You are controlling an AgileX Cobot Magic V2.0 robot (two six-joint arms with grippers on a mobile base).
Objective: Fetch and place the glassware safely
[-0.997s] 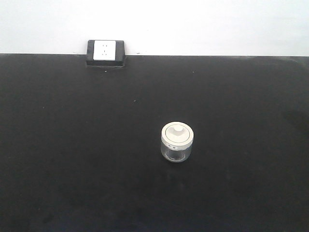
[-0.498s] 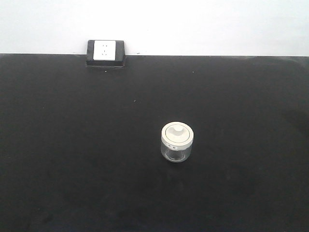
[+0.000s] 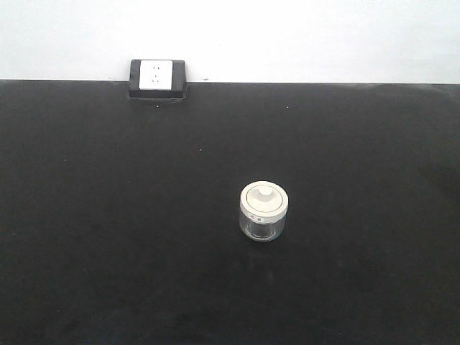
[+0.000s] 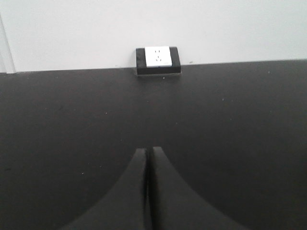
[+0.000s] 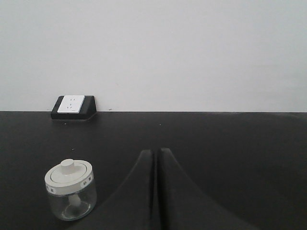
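The glass jar (image 3: 263, 212) is standing upright on the black tabletop (image 3: 108, 237), its knobbed off-white lid (image 3: 264, 198) facing straight up. It is sitting slightly right of centre, with bare surface all round it. A power socket block (image 3: 157, 78) is sitting at the far edge, against the white wall (image 3: 323, 36). The left gripper (image 4: 148, 155) and right gripper (image 5: 156, 155) are both showing fingers pressed together, holding nothing; the jar is sitting to the right gripper's left.

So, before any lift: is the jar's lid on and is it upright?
Yes. The jar stands upright on the black table, lid seated flat on top.
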